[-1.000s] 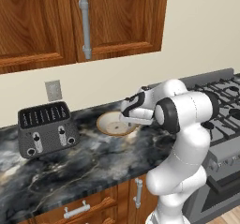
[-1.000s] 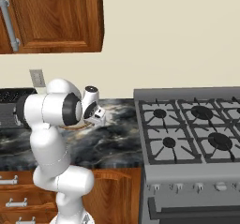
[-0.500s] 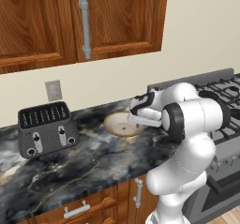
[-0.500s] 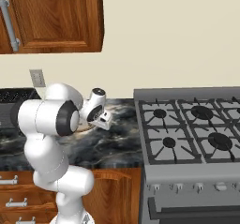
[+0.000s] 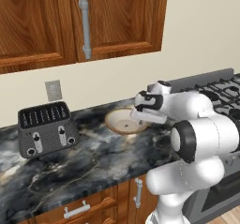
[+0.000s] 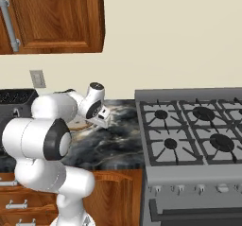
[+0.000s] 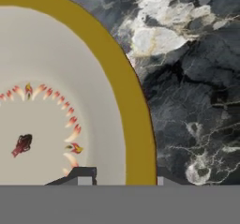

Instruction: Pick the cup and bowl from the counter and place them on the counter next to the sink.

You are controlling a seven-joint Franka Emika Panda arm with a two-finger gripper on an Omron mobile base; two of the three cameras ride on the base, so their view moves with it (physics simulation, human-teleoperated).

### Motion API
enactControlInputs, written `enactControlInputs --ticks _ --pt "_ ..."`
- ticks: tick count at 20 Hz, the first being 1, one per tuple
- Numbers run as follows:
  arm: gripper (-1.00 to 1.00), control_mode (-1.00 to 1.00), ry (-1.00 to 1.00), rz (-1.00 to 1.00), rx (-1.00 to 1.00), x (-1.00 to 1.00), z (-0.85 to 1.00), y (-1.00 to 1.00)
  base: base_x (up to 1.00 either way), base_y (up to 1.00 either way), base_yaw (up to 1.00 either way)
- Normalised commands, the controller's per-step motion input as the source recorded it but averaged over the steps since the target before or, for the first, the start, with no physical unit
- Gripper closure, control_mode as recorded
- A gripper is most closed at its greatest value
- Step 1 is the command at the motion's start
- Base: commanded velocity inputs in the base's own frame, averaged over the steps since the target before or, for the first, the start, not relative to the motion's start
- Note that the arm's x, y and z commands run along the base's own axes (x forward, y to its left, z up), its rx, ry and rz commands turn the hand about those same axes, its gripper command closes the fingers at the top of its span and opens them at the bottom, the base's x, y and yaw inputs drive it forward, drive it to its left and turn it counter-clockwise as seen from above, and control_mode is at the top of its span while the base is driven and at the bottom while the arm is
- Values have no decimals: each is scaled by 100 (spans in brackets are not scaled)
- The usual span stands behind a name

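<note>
While the counter point(image 5: 93, 167) stretches dark and veined from the toaster point(image 5: 46, 129) at one end to the gas stove point(image 6: 198, 126) at the other, no sink appears beside it in these views, so the drop-off spot by the basin looks like a drive away. One bowl point(image 5: 123, 120) is held over the marble between toaster and stove, near the back wall, already lifted. Judging by that, the bowl's half of the job is at the carrying stage, with the setting down left to do; of the cup's half nothing can be judged from here.

One arm reaches over the bowl's stove-side edge, and the gripper point(image 7: 125, 177) straddles the tan rim point(image 7: 136, 124) — one fingertip inside over the cream interior, the other outside over the marble. The jaws stand partly spread around the rim, pinching it.

Counted: one counter, one stove, one toaster, one bowl, one gripper.
</note>
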Motion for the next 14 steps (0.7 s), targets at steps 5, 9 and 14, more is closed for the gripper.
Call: enactControlInputs --ticks 5,9,14 --pt "100 -100 0 0 0 -76 22 -23 0 0 0" --pt "100 -100 0 0 0 -88 19 -30 0 0 0" --pt "100 -100 -6 1 1 -76 31 -19 0 0 0"
